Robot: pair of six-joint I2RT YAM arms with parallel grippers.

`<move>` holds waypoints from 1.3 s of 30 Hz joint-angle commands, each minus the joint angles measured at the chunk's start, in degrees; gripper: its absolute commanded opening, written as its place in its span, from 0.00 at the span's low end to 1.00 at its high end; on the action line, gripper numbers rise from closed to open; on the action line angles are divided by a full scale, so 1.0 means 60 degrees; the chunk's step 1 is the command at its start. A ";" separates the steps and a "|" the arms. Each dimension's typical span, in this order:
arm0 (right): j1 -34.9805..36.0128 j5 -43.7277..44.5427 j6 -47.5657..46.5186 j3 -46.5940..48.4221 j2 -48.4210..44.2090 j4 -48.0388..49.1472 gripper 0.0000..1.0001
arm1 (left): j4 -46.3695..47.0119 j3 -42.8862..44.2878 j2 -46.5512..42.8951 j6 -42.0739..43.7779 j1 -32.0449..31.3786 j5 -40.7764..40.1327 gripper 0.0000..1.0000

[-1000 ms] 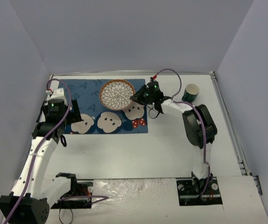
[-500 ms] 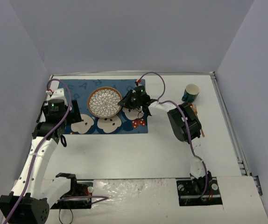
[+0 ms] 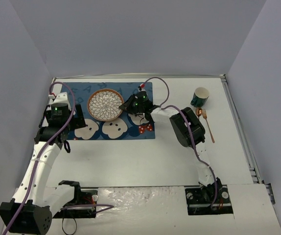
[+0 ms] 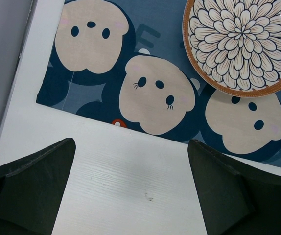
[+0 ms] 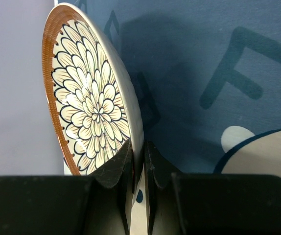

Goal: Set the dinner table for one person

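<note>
White dinner table, plate pinched at its rim
Plain and matte, the table lay under both arms. The left gripper hung spread wide over the bare surface, just short of the blue placemat. Farther on, the right gripper clamped the flowered plate, its fingers hiding that stretch of rim. A copper fork lay before a green cup.

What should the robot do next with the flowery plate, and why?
Probably lower the plate flat onto the mat, then let go. The right tool pinches its rim, and the plate is about mid-mat, casting a shadow that suggests it isn't resting flat yet.
</note>
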 commanded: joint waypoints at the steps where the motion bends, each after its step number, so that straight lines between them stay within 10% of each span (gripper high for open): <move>1: 0.0159 0.0061 0.0770 0.0958 -0.0483 0.2295 0.00 | 0.0220 0.0413 -0.0009 -0.0117 -0.0057 -0.0245 0.97; 23: 0.0418 0.0612 0.0881 0.1407 0.0092 0.1798 0.00 | 0.0198 0.0406 -0.0112 -0.0117 -0.0175 -0.0267 0.97; 39: 0.0394 0.0566 0.0605 0.1291 0.0087 0.1278 0.48 | 0.0173 0.0402 -0.0175 -0.0112 -0.0179 -0.0282 0.97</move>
